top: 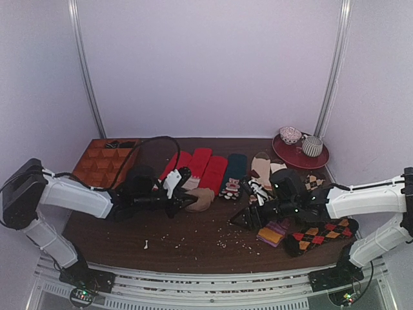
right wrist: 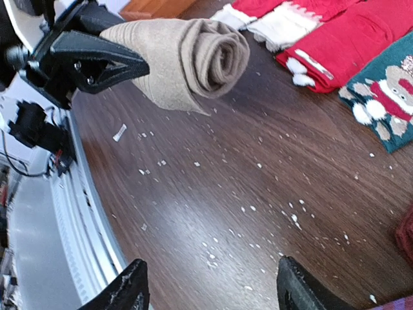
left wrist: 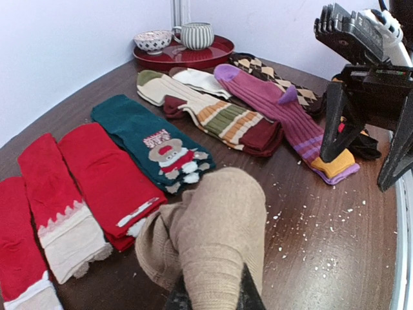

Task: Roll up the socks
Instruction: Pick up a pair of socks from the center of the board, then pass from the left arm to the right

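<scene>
Tan rolled socks (right wrist: 193, 55) clamped in left hand (left wrist: 210, 294), arm (top: 77, 194) reaching low rightward, right hand (right wrist: 213, 290) opposite, spread wide

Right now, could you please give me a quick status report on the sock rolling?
Left pincer shut on rolled tan socks. Right pincer open, empty. Red socks just beyond the roll.

One camera overlooked the tabletop (top: 193, 232) from above and behind; low wrist cameras faced each other, sharing the socks (left wrist: 219, 226).
</scene>
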Controlling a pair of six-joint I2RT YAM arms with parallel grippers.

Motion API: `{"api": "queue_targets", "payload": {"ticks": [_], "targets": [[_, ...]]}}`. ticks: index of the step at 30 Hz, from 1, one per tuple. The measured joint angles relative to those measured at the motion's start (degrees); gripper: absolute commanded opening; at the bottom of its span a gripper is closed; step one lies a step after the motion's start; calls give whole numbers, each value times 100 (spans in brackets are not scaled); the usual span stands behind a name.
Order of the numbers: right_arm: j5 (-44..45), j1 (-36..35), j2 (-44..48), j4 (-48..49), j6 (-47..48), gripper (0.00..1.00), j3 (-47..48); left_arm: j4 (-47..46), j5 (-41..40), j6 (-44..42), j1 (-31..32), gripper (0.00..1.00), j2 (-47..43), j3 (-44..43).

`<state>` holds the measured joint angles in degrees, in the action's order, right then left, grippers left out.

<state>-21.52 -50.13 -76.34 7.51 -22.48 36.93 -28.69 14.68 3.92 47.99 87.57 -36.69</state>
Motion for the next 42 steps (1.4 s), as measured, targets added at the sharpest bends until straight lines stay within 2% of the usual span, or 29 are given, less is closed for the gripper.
{"api": "queue_targets", "payload": {"ticks": [4,6,13,16,18,21,27,32,42], "targets": [[-118,13,4,382,-378,65,20,-72,-345,2,0,0,-426,236],[-151,13,4,350,-262,61,127,-52,-343,-26,0,0,-490,212],[4,-125,83,-199,1449,61,815,739,-76,-345,0,0,-885,85],[-160,-155,-59,-673,2039,60,1318,984,131,-573,0,0,-1408,302],[-435,-157,-428,-1257,2420,60,2085,1137,295,-741,0,0,-1690,391],[-802,-197,-1108,-2050,3126,65,3381,1419,597,-1032,0,0,-2063,468],[-1530,-225,-1475,-2959,3921,68,3952,1888,1029,-1440,0,0,-2247,466],[-1895,-262,-1740,-3217,4009,68,3980,2039,1158,-1563,0,0,-2238,466],[-1493,-667,-2070,-2682,3543,69,3985,2312,1244,-1668,0,0,-2127,444]]}}
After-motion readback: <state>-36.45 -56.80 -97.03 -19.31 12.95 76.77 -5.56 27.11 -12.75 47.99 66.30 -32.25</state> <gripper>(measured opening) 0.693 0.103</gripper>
